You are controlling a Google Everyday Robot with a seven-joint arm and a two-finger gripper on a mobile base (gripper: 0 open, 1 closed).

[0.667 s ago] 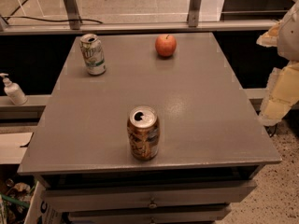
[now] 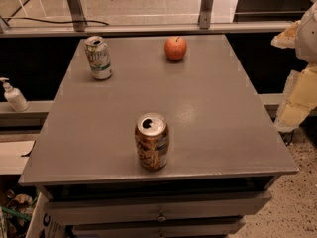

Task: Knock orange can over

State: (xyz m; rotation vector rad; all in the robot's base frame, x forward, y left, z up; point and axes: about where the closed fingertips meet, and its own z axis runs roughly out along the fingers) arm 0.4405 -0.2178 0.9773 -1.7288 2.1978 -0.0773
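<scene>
The orange can (image 2: 152, 142) stands upright near the front edge of the grey table (image 2: 213, 113). It has orange-brown and gold sides and an opened silver top. My gripper (image 2: 299, 97) shows as pale cream shapes at the right edge of the view, beyond the table's right side. It is well apart from the can and touches nothing on the table.
A white-and-green can (image 2: 98, 57) stands upright at the back left. An orange-red apple (image 2: 176, 48) sits at the back middle. A soap dispenser (image 2: 14, 96) stands on a ledge to the left. Drawers (image 2: 158, 212) lie below the tabletop, and a rail runs behind.
</scene>
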